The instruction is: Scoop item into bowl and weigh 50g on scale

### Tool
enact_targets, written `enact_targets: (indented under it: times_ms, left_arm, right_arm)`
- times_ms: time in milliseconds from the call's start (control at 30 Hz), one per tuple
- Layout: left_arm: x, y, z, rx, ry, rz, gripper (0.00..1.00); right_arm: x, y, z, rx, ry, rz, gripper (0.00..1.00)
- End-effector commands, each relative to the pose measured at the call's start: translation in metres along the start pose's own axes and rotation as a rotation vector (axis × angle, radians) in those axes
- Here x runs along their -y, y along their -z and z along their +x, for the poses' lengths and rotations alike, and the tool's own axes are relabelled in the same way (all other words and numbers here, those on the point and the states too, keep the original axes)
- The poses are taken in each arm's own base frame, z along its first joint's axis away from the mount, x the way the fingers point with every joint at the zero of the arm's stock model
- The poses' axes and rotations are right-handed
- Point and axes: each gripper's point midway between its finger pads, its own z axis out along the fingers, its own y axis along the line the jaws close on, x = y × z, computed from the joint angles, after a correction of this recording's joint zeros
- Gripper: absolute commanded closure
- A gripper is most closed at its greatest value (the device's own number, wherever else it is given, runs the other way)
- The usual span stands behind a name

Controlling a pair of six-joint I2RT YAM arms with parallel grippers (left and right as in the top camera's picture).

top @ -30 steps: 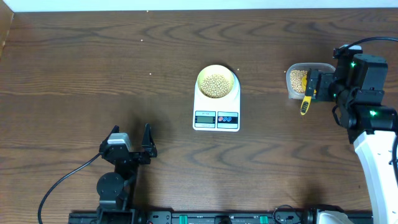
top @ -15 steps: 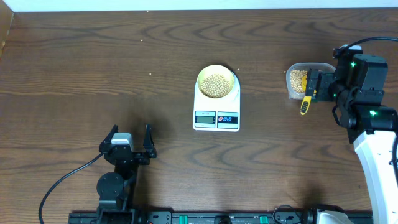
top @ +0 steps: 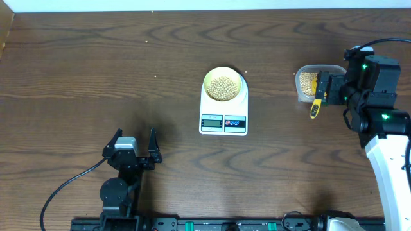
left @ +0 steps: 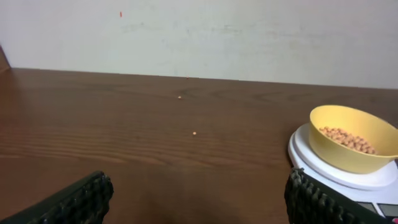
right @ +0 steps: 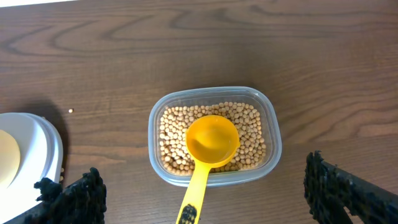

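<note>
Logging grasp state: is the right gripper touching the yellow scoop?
Apart. The right wrist view shows the right gripper open wide, with clear gaps on both sides of the scoop lying in the tub.

Soft, even light falls from above on the table (top: 90, 70). Shadows are faint and there is no hard glare. The overhead view is sharp, though the white scale (top: 223, 110) reads very bright (nearly washed out). In the left wrist view the fingers (left: 78, 202) of the left gripper (left: 196, 199) are dark and soft-edged. In the right wrist view the tub (right: 271, 124) rim shows a slight sheen.
</note>
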Motion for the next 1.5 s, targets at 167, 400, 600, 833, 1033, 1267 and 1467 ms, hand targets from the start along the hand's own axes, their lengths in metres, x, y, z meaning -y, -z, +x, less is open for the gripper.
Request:
enact_targets:
  times_ms: [167, 400, 600, 833, 1033, 1267, 1467]
  left_arm:
    - [-0.002, -0.001, 0.015, -0.043, 0.038, -0.008, 0.09]
    - [-0.002, -0.001, 0.014, -0.043, 0.038, -0.007, 0.10]
    - [-0.002, -0.001, 0.014, -0.042, 0.038, -0.008, 0.10]
    - [0.004, 0.000, -0.014, 0.072, 0.067, 0.024, 0.09]
    - [0.004, -0.001, 0.012, -0.035, 0.072, 0.025, 0.10]
    - [0.003, -0.001, 0.015, -0.048, 0.075, 0.021, 0.10]
    - [0.003, -0.001, 0.015, -0.049, 0.075, 0.021, 0.09]
  right_arm:
    - [-0.003, 0.000, 0.000, 0.000, 0.017, -0.003, 0.01]
    - [0.000, 0.000, 0.000, -0.001, 0.013, 0.002, 0.01]
    - [0.000, 0.000, 0.000, -0.001, 0.013, 0.002, 0.01]
    - [0.000, 0.000, 0.000, -0.001, 0.013, 0.002, 0.01]
    - [0.000, 0.000, 0.000, -0.001, 0.013, 0.002, 0.01]
    - [0.000, 0.000, 0.000, -0.001, 0.013, 0.002, 0.01]
    - [0.000, 0.000, 0.000, -0.001, 0.013, 0.002, 0.01]
